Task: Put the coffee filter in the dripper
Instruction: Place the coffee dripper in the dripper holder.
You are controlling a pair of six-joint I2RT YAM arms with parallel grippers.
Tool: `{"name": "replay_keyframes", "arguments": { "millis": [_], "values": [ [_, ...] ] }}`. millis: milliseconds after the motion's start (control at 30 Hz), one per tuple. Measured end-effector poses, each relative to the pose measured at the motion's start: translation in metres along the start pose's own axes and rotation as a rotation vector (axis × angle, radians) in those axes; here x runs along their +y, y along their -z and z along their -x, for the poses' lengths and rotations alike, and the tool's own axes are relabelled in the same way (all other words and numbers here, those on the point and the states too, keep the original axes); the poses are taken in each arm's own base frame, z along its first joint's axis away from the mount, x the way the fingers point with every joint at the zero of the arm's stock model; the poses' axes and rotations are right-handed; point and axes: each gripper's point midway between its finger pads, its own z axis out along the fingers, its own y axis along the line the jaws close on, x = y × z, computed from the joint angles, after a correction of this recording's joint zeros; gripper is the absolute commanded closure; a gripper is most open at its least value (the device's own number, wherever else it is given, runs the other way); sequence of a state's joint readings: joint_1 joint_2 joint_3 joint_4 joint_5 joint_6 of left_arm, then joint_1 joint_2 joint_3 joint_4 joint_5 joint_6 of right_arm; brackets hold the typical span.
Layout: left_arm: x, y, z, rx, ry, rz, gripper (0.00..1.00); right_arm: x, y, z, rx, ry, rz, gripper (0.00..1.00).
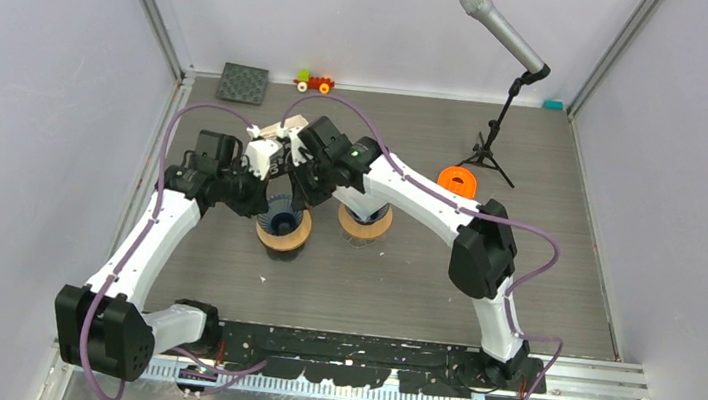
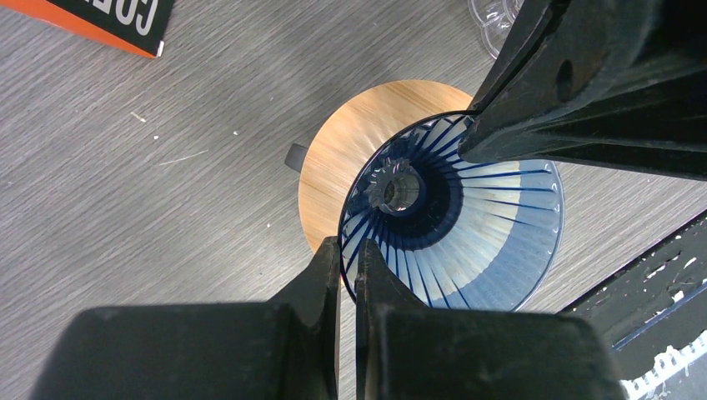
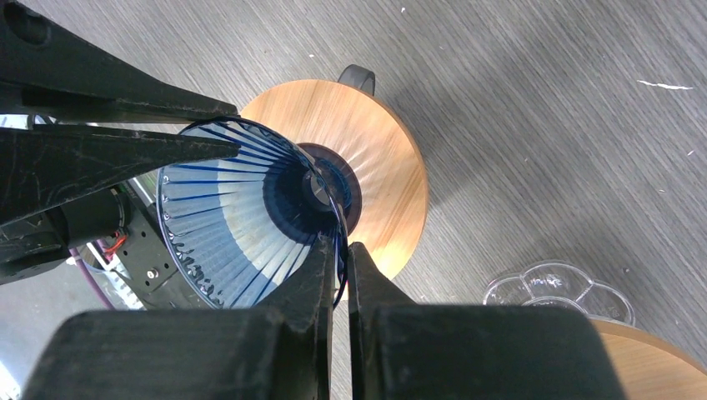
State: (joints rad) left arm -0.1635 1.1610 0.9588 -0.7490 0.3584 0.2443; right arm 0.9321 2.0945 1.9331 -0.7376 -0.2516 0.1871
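Landmark: a blue-ribbed translucent cone dripper (image 1: 284, 224) sits in a round pale-wood collar (image 2: 350, 142) on the grey wood-grain table (image 1: 401, 286). All places below are given from it.
Left gripper (image 2: 348, 250): the fingers are pinched nearly together on the dripper's rim. The thin blue edge runs up between the pads.
Right gripper (image 3: 336, 254): it is pinched in the same way on the rim, across the cone's mouth from the left one.
Why two pinches: judged as bracing. Opposed holds across the mouth stop a light cone from tipping or turning in its collar.
Coffee filter: no separate paper piece can be made out in this dripper, but a white one shows at a second dripper to the right. The cone's inner wall shows pale between the ribs, and I cannot tell whether that is a paper lining or only the translucent wall.
Cone interior: the ribs converge on a small drain hub (image 2: 398, 187) at the bottom. The mouth is open apart from the fingertips at its edge.
Right of the dripper: a clear scalloped glass piece (image 3: 559, 287) sits below a second wood collar, near but not touching.
Behind the dripper: the corner of an orange box with a black label (image 2: 92, 17) lies flat, well apart. Its lettering is cut off.
Stage, judged: the dripper is steadied, and seating of the filter is not confirmed.
Risk, judged: both sets of fingertips take up part of the rim, so a filter would have to pass between them. A hard squeeze could flex the thin edge or lift the cone off its collar.
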Motion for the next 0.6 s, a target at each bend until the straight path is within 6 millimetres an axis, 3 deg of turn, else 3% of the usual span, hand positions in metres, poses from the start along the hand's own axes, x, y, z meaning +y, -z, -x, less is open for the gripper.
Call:
{"name": "replay_keyframes", "arguments": {
  "millis": [467,600],
  "values": [
    [0.001,0.000,0.012,0.019,0.005,-0.006,0.91,0.000,0.007,-0.003,0.054,-0.037,0.069,0.72],
    [0.002,0.000,0.013,0.036,0.015,-0.003,0.84,-0.005,0.008,-0.001,0.063,-0.048,0.069,0.67]
  ]
}}
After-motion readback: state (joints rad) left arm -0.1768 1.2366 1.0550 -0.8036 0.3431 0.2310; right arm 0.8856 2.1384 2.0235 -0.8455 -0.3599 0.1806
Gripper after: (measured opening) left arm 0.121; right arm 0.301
